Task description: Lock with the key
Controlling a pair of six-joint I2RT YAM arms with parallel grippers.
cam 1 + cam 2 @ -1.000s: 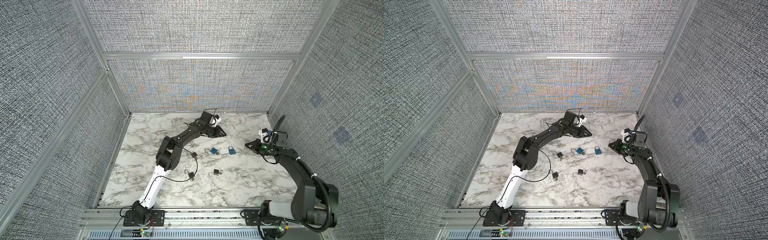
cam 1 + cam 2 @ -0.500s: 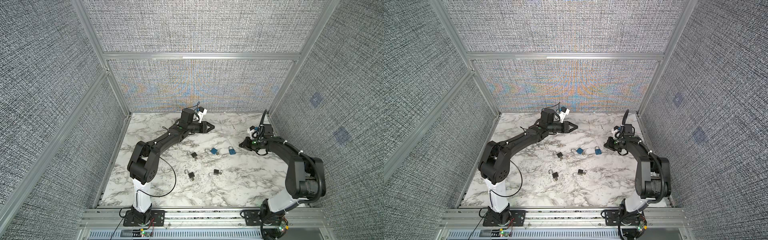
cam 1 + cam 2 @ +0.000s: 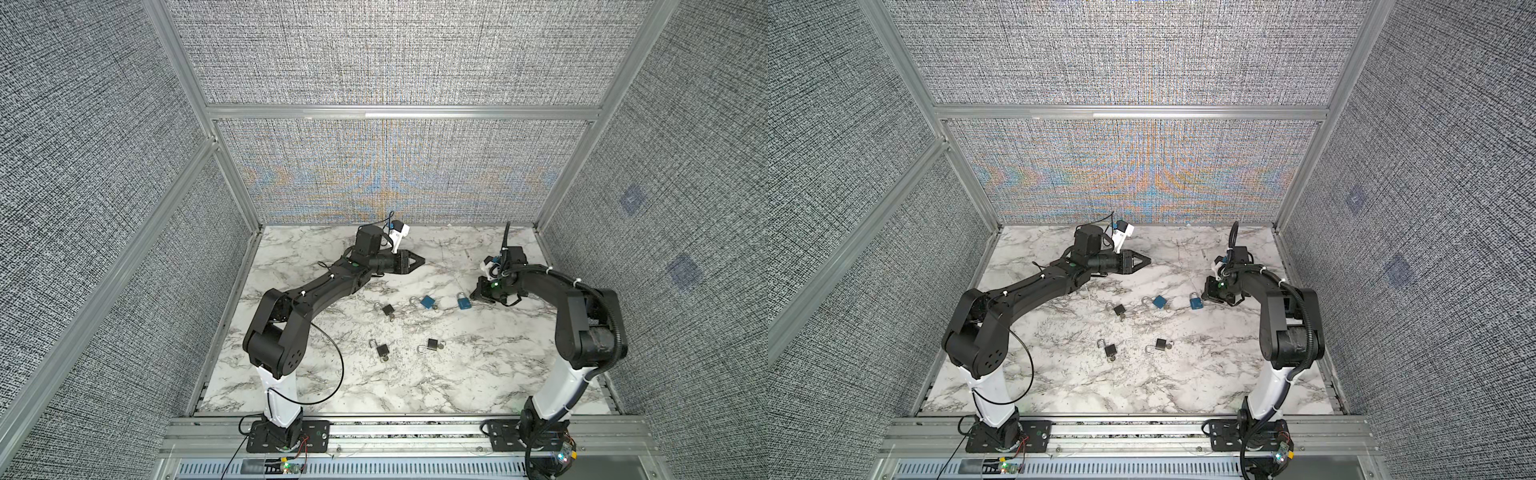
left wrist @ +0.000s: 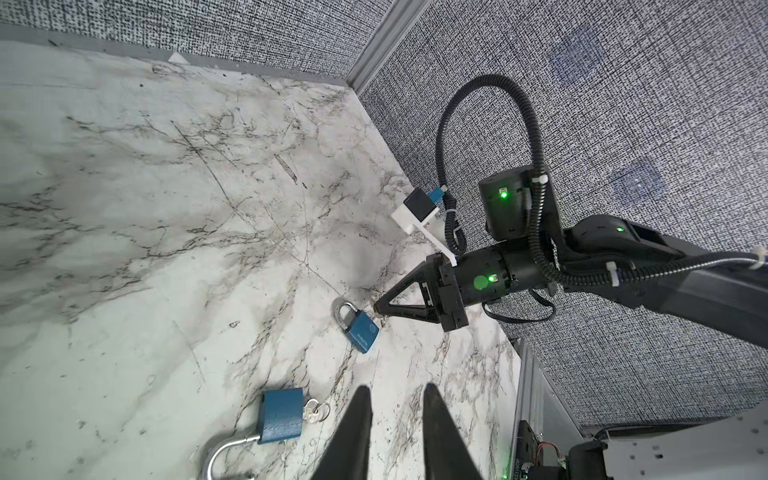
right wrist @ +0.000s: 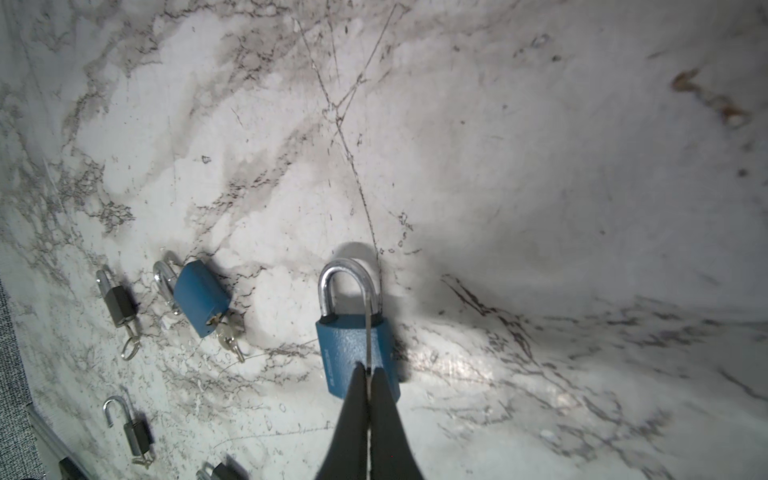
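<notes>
Gripping key (image 5: 367, 332): right gripper (image 5: 368, 368), fingers pressed together on it
Blue padlock (image 5: 357, 353): shackle closed, lying right of centre, at that gripper's tip
Left gripper (image 4: 397, 388): fingers slightly apart, empty, far centre

Five padlocks lie mid-bench (image 3: 478, 374). Three form a far row: left padlock (image 3: 388, 310), middle padlock (image 3: 427, 302), rightmost padlock (image 3: 464, 301). Nearer lie the near-left padlock (image 3: 382, 350) and near-right padlock (image 3: 433, 344). The right hand (image 3: 476, 295) is just right of the rightmost padlock. The left hand (image 3: 422, 261) is farther back, well apart.
</notes>
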